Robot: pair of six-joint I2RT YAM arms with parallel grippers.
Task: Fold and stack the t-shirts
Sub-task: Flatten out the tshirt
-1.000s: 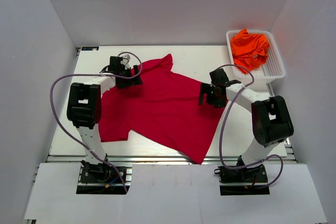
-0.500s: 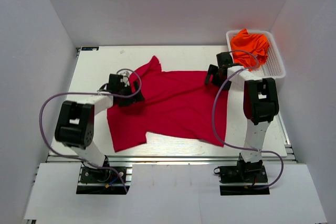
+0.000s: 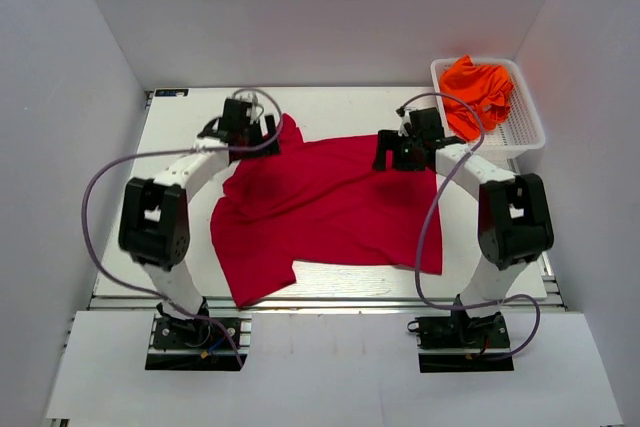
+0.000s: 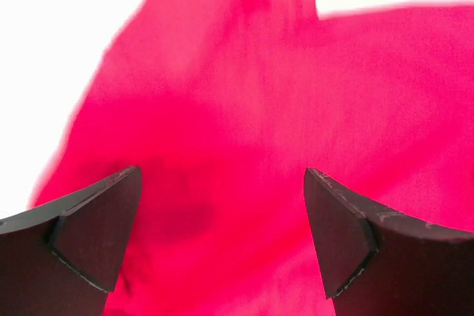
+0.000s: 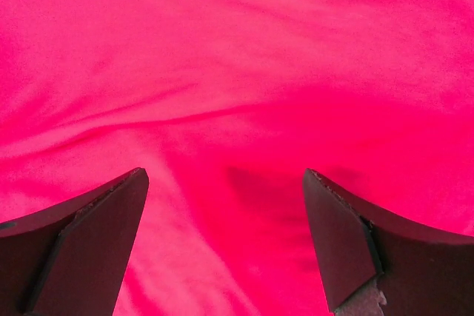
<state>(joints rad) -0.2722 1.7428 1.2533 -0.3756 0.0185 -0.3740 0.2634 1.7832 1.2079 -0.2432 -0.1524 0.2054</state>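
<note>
The crimson red t-shirt lies spread and rumpled across the middle of the table. It fills most of the left wrist view and the right wrist view. My left gripper hovers over the shirt's far left corner, open, with nothing between its fingertips. My right gripper hovers over the shirt's far right edge, open, with nothing between its fingertips. Crumpled orange t-shirts lie in the basket.
A white mesh basket stands at the table's far right corner. White walls enclose the table on the left, back and right. Bare white tabletop shows left of the shirt.
Both grippers have moved higher above the table. The red shirt has shifted and now hangs lower toward the front, its left part bunched.
</note>
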